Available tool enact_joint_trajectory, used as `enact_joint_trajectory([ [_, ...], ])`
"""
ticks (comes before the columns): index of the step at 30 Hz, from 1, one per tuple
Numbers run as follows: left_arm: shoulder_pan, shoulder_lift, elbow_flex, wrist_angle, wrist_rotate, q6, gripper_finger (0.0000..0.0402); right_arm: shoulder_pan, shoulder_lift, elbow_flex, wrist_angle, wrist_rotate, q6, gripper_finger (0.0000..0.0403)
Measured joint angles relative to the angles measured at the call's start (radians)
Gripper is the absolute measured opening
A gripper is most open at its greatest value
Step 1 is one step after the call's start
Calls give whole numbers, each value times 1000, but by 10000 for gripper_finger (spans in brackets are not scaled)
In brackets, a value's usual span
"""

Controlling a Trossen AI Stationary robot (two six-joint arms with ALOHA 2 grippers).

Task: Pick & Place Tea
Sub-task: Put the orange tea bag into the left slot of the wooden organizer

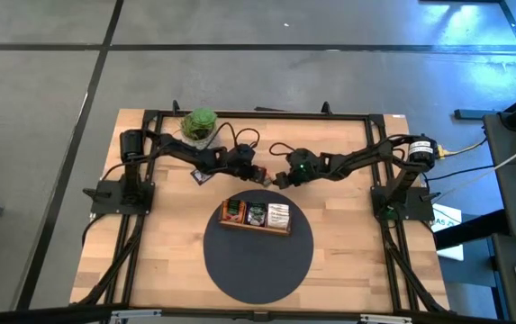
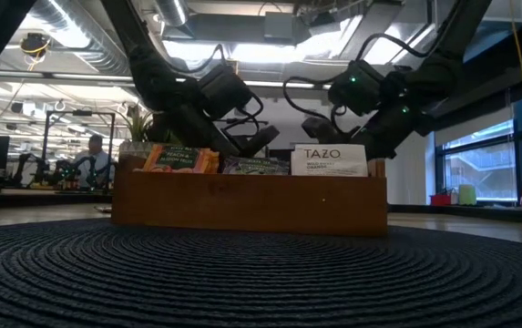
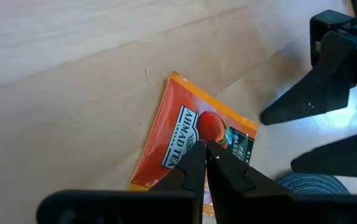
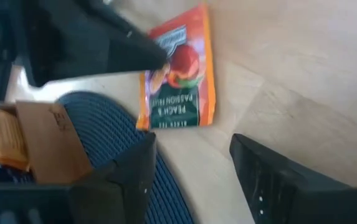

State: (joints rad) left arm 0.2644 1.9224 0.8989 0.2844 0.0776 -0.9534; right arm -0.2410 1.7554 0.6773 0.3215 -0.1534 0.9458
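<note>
From above, I see both grippers meeting just beyond the tray (image 1: 255, 214) at frame centre. In my left wrist view, the left gripper (image 3: 205, 148) has its fingers pressed together, pinching the orange tea packet (image 3: 184, 134) over the wooden surface (image 3: 66, 81). My right wrist view shows the right gripper (image 4: 194, 149) with fingers spread, the packet beyond them near the dark mat (image 4: 113, 124).

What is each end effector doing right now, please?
Left end effector: shut on the orange tea packet, above the table.
Right end effector: open, holding nothing, just beside that packet.
</note>
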Motion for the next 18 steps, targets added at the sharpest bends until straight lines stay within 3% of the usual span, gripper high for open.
enact_joint_trajectory([
  [14,-35,-2,2,4,-15,-74,8,-2,0,0,-14,28,72,206],
  [18,-31,-5,2,4,-23,9,5,-2,1,6,-23,29,45,194],
])
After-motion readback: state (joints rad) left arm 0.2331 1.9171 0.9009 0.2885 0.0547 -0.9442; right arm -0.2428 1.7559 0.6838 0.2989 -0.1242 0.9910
